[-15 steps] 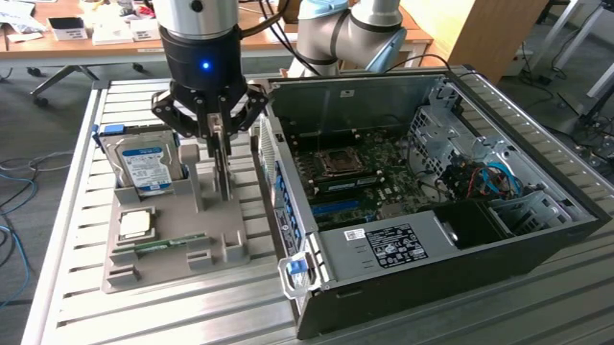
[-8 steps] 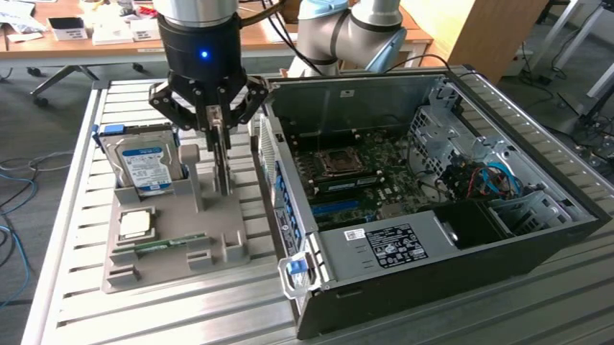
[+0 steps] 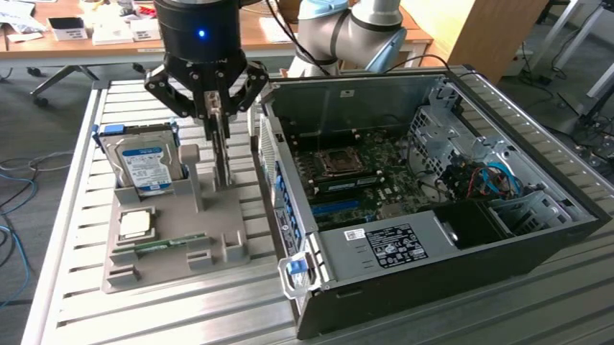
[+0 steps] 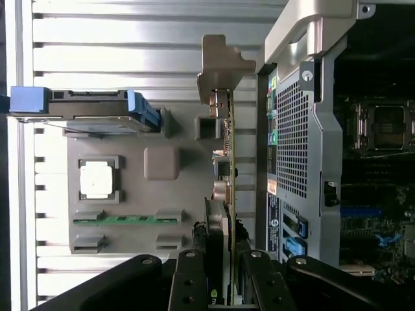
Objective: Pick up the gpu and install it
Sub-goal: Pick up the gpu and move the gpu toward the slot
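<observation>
While in one end effector (image 3: 218, 116), one gpu (image 3: 223, 158)

Premises are presenting as a robotics laboratory set up inside an office-type room. A jointed robot arm (image 3: 355, 29) is standing over a slatted metal counter (image 3: 67, 237). An open computer case (image 3: 432, 215) is lying on that counter, and a grey fixture (image 3: 221, 215) beside it is holding loose computer parts. A wooden desk (image 3: 72, 47) behind is carrying boxes and papers. Cables (image 3: 14, 169) are trailing across the floor.
</observation>
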Robot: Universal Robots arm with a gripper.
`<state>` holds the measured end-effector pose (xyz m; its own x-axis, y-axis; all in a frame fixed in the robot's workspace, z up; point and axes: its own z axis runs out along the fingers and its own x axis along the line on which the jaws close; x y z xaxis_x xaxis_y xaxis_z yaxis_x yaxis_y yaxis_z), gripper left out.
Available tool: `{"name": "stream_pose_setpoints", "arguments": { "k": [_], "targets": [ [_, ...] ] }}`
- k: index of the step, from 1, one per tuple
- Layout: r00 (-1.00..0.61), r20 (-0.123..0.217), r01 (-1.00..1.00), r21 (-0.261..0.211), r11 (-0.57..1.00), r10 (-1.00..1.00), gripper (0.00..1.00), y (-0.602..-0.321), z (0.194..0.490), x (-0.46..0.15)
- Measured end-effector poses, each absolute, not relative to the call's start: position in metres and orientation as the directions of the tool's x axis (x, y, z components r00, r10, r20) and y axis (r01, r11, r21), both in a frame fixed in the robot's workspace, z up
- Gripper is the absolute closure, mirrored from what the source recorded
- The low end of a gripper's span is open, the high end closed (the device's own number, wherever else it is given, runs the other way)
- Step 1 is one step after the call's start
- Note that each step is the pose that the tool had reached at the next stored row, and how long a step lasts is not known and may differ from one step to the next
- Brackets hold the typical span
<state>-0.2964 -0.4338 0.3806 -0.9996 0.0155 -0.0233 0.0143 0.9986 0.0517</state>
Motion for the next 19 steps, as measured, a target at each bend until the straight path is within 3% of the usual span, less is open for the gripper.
{"name": "stream_pose_setpoints", "arguments": {
  "k": [19],
  "targets": [
    [-1.0,-0.023,0.014,0.052,0.999,0.016,0.73,-0.434,0.415,-0.296]
  ]
}}
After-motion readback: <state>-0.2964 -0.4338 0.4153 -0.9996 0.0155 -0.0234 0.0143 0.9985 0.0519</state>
